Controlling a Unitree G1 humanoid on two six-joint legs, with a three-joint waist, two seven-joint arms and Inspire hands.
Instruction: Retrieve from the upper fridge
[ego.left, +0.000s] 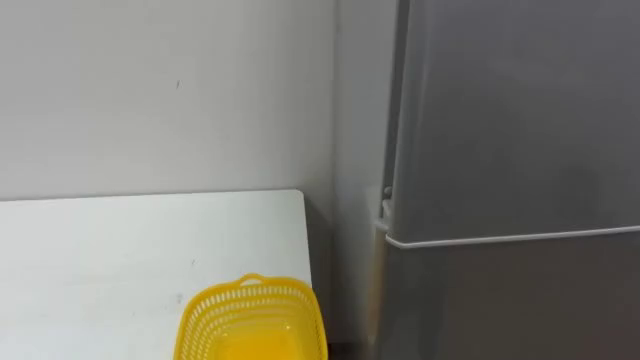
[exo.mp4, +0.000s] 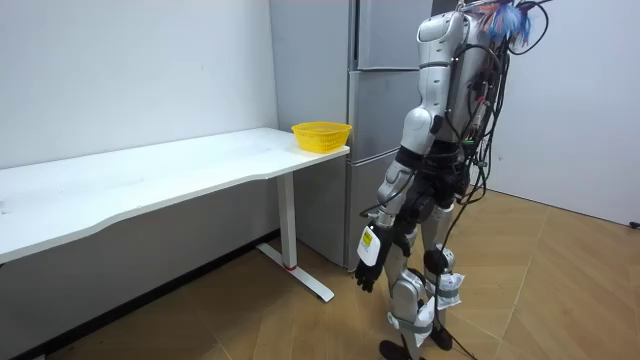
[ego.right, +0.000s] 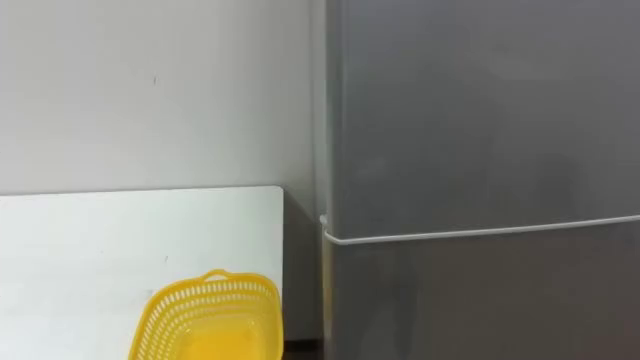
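Beside fridge (ego.left: 510, 130), basket (ego.left: 252, 318) at table (ego.left: 100, 250) edge

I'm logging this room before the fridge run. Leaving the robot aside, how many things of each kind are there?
Yellow basket: 1
White table: 1
Grey fridge: 1
Total: 3
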